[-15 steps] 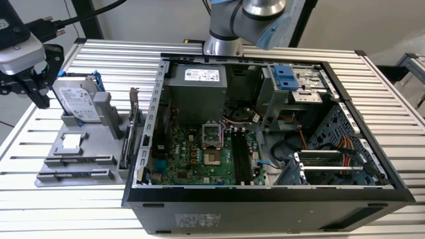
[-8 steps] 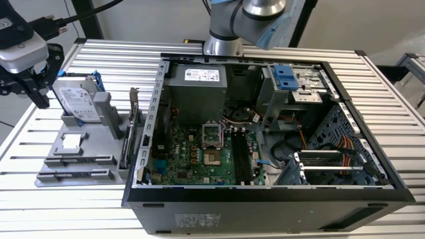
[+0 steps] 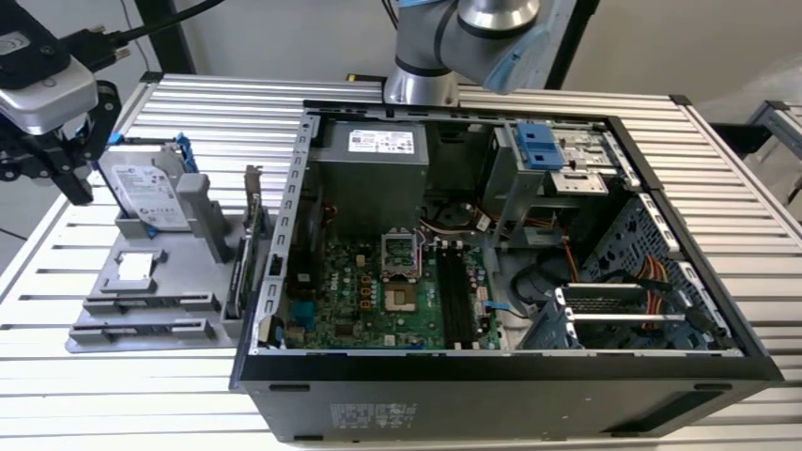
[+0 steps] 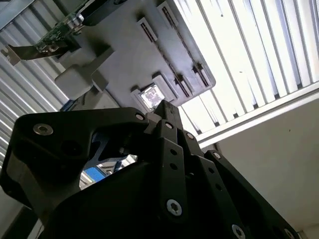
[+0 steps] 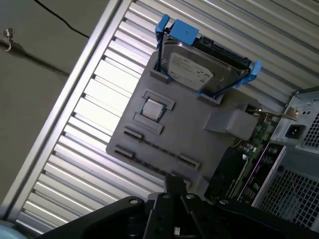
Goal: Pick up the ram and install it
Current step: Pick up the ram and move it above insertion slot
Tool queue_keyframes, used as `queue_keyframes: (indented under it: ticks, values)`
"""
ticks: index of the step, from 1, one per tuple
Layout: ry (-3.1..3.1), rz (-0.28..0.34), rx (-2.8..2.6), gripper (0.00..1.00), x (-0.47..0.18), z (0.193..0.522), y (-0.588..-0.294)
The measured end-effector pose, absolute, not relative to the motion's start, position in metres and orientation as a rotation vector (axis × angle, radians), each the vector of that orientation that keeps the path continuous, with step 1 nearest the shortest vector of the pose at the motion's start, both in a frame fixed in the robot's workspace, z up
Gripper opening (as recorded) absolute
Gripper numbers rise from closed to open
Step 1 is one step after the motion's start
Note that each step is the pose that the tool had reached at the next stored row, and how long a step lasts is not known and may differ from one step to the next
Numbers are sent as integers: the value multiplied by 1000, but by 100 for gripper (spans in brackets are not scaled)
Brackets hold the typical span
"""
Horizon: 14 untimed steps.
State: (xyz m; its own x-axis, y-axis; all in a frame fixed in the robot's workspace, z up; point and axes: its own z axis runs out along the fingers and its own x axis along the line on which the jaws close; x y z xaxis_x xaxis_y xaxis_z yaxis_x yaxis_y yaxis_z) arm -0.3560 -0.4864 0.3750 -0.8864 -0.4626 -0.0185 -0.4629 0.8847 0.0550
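My gripper [image 3: 75, 183] hangs at the exterior view's far left, above the table's edge and beside the grey parts fixture [image 3: 188, 282]. In both wrist views its fingertips [image 4: 164, 107] [image 5: 174, 183] meet with nothing between them. They point toward the fixture's edge with the long slots. A thin dark strip that looks like ram [image 5: 160, 148] seen edge-on lies in each long slot, between two end clips. I cannot make out their chips. The open computer case [image 3: 288, 235] stands to the exterior view's right of the fixture, with black memory slots [image 3: 454, 296] on its green motherboard.
A silver hard drive in a blue bracket [image 3: 145, 193] [image 5: 199, 72] stands upright at the fixture's far end. A green card with a metal bracket [image 5: 249, 144] stands between fixture and case. The table is ribbed aluminium [image 3: 701, 178]. The arm's base [image 3: 420, 75] rises behind the case.
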Motion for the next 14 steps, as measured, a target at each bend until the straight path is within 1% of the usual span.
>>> queue_keyframes:
  ticks: [14]
  values:
    - [3011, 91, -885, 0, -356, 375, -486]
